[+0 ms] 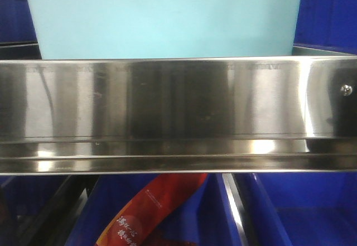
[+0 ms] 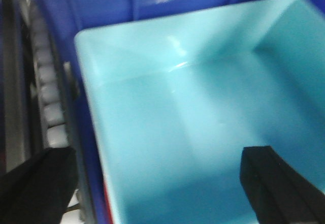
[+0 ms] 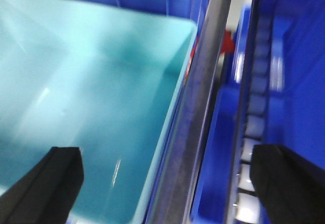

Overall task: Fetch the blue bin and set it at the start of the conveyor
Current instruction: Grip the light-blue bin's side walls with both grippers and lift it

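A steel rail [image 1: 178, 112] crosses the front — dark blue bins [image 1: 312, 212], red packet [image 1: 150, 212] beneath.

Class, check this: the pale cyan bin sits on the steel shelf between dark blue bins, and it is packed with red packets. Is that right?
Not quite. The bin is empty: the left wrist view shows only its bare floor and walls. It does sit on the steel shelf between dark blue bins. The one red packet lies below the shelf.

A stockroom: steel shelving [image 1: 178, 112] holding royal-blue bins [image 1: 326, 11].
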